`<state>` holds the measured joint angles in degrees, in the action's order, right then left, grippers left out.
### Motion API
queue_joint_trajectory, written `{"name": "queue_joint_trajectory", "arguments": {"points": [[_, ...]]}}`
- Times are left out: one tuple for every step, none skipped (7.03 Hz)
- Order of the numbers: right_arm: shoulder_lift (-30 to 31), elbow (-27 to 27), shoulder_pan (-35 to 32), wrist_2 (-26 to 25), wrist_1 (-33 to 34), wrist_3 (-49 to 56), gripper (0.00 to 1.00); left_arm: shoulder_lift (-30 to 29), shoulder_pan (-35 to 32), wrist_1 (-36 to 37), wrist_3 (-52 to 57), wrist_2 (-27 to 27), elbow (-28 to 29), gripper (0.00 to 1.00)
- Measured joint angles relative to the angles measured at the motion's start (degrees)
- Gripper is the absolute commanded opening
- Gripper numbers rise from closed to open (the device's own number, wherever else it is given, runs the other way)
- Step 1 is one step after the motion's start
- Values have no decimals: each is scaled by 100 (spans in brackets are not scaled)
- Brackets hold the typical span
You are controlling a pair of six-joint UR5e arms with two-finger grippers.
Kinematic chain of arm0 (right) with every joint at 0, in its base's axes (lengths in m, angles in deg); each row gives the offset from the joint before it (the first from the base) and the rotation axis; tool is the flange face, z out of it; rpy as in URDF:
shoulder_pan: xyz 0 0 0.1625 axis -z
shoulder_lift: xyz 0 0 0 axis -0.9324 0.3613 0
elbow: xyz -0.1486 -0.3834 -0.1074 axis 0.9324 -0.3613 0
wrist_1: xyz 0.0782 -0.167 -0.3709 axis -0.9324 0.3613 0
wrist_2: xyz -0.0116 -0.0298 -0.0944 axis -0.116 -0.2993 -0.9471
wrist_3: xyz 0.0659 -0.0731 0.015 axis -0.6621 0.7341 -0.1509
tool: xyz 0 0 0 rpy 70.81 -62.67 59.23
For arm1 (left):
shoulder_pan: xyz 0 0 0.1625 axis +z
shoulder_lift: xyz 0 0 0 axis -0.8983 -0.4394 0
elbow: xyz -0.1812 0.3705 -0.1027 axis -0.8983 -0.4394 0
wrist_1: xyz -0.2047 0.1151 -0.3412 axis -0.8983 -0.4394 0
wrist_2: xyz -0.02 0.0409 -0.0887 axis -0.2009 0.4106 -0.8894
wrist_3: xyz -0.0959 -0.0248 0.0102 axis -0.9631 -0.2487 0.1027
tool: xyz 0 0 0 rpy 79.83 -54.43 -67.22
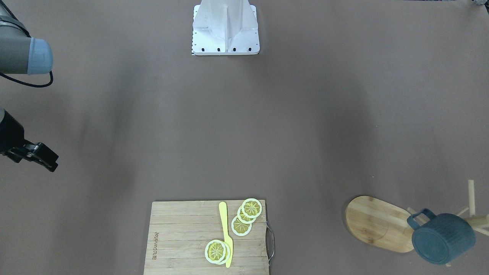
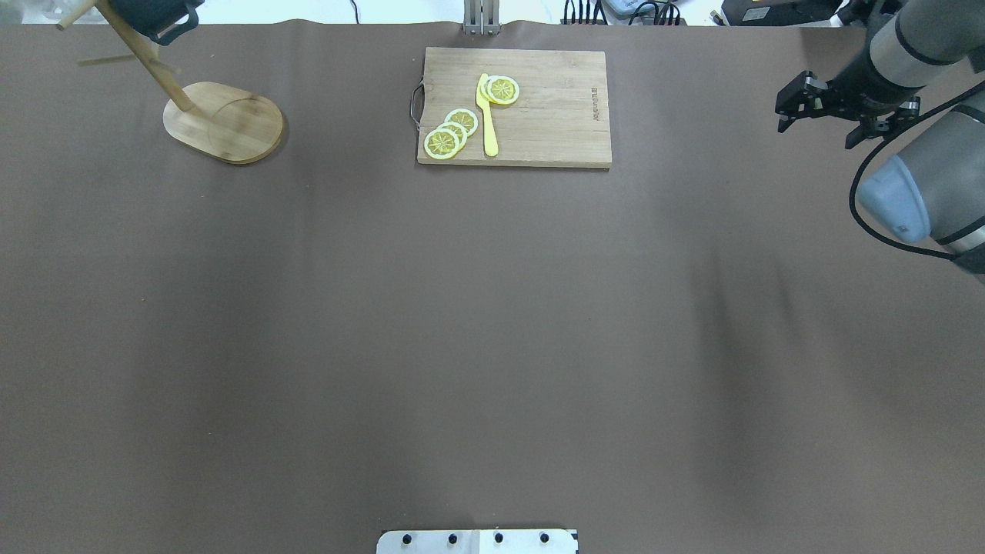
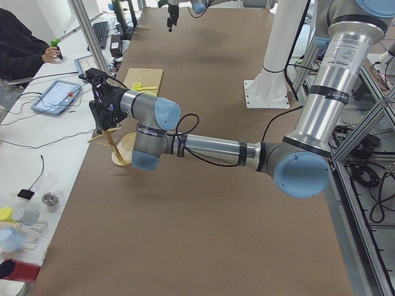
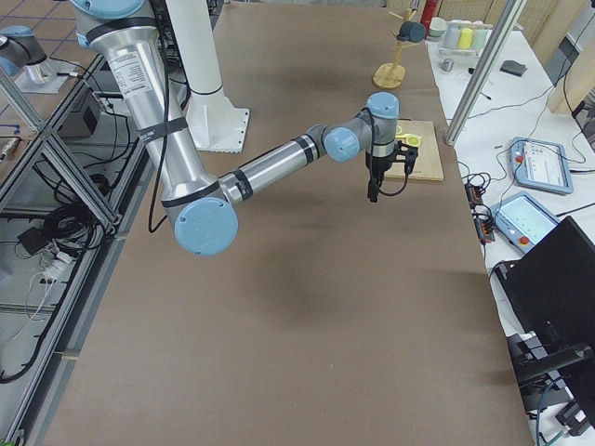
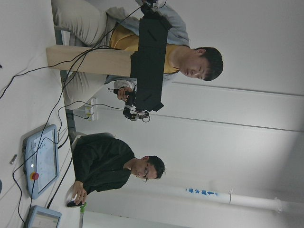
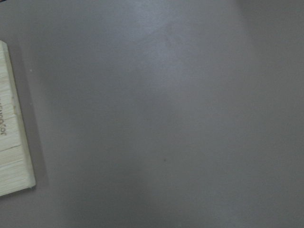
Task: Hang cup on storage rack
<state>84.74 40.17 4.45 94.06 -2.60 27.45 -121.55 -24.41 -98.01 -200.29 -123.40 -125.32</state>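
The cup [image 1: 443, 237] already hangs on the storage rack [image 1: 376, 222], so I judge the step in hand to be clearing the left gripper [image 3: 100, 102]: I would back it off slowly and straight, with no sideways sweep, lest it snag and tip the rack. That gripper sits just beside the upper pegs [image 1: 472, 198], near the cup; it is wide open, but any contact I cannot tell. Far off, past the cutting board [image 2: 554, 108], the right gripper [image 2: 817, 131] hangs spread and empty.
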Motion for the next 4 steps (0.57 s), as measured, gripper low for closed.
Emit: {"name": "queue_joint_trajectory", "arguments": {"points": [[208, -52, -176, 31, -11, 443, 100, 124, -38, 322, 1211, -116, -9, 98], [392, -90, -344, 96, -19, 871, 100, 280, -46, 698, 2361, -172, -35, 98], [554, -117, -539, 202, -20, 1321, 100, 392, -45, 1053, 3294, -252, -54, 98], [738, -133, -784, 323, -17, 1845, 100, 456, -51, 1382, 4012, -460, -57, 98]]}}
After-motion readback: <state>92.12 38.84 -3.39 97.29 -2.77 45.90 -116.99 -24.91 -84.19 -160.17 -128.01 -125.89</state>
